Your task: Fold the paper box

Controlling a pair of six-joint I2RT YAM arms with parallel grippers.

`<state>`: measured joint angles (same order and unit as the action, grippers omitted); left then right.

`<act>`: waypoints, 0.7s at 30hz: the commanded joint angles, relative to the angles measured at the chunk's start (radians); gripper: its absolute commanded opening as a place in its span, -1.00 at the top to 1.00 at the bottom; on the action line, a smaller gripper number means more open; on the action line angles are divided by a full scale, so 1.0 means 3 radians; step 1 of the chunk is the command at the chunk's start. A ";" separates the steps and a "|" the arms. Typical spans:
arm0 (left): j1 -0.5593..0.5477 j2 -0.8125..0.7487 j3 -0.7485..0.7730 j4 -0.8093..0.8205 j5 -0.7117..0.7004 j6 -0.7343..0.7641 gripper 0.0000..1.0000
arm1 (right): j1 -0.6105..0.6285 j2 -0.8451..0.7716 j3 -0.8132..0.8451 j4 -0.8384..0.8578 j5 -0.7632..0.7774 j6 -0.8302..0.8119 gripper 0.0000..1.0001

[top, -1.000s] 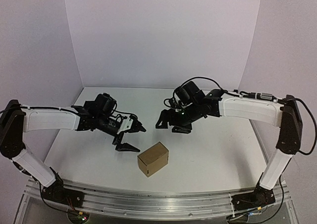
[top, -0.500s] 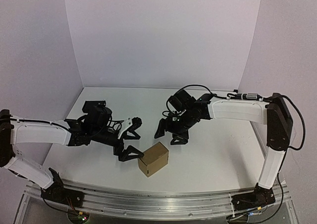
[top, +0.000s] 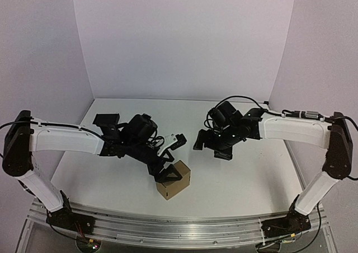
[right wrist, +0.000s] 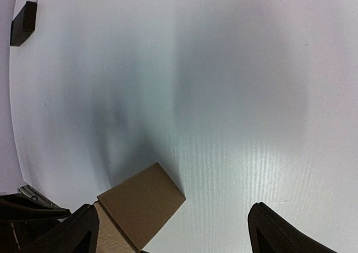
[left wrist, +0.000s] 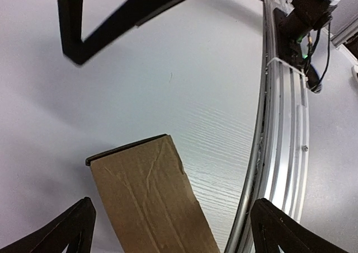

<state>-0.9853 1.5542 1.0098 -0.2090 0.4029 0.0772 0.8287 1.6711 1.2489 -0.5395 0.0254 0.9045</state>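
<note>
The paper box (top: 174, 180) is a small brown cardboard cuboid standing near the table's front edge. My left gripper (top: 172, 159) hangs open over it, one finger above its far side and the other over its near-left top edge; contact cannot be told. In the left wrist view the paper box (left wrist: 148, 202) lies between the wide-apart fingers (left wrist: 61, 230), nearer the left one. My right gripper (top: 212, 148) is open, up and to the right of the box, with nothing in it. In the right wrist view the paper box (right wrist: 140, 200) shows low, by the left finger (right wrist: 78, 230).
A small black block (right wrist: 23, 22) lies far off at the back left of the table. The aluminium rail (left wrist: 279, 130) runs along the near edge close to the box. A black finger of the right gripper (left wrist: 112, 12) hangs at the top of the left wrist view.
My left gripper has swung right and come over the box, its jaws wider. The right gripper has drawn back to the right and opened a little. The box has stayed put.
</note>
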 commanded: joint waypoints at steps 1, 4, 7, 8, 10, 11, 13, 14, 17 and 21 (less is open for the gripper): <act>-0.0043 0.0314 0.0453 -0.0358 -0.0358 -0.0028 -0.99 | -0.0055 -0.0428 -0.0296 -0.0010 0.0543 -0.0097 -0.88; -0.0094 0.0479 0.0612 -0.0542 -0.0473 0.0032 -0.99 | -0.0056 -0.0627 -0.0485 -0.0004 0.0632 -0.0094 -0.89; -0.0178 0.0558 0.0634 -0.0576 -0.0572 0.0079 -0.99 | -0.0057 -0.0785 -0.0642 0.0003 0.0667 -0.0078 -0.89; -0.0191 0.0580 0.0637 -0.0575 -0.0591 0.0089 -0.99 | -0.0056 -0.0843 -0.0691 0.0005 0.0682 -0.0066 -0.89; -0.0206 0.0626 0.0649 -0.0572 -0.0634 0.0145 -0.99 | -0.0054 -0.0931 -0.0786 0.0015 0.0711 -0.0042 -0.89; -0.0208 0.0647 0.0658 -0.0578 -0.0642 0.0180 -0.99 | -0.0054 -0.0976 -0.0817 0.0022 0.0719 -0.0029 -0.89; -0.0209 0.0663 0.0675 -0.0594 -0.0580 0.0253 -0.99 | -0.0056 -0.1030 -0.0880 0.0033 0.0745 -0.0011 -0.89; -0.0214 0.0673 0.0683 -0.0608 -0.0529 0.0297 -0.99 | -0.0055 -0.1046 -0.0900 0.0037 0.0755 -0.0003 -0.89; -0.0218 0.0708 0.0694 -0.0641 -0.0478 0.0334 -0.99 | -0.0053 -0.1058 -0.0930 0.0047 0.0760 0.0007 -0.89; -0.0218 0.0696 0.0692 -0.0632 -0.0559 0.0339 -0.99 | -0.0057 -0.1046 -0.0926 0.0059 0.0766 0.0008 -0.90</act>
<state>-1.0485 1.7638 1.1656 -0.3863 0.2501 0.1551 0.8101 1.3766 0.9734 -0.5387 0.2300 0.8959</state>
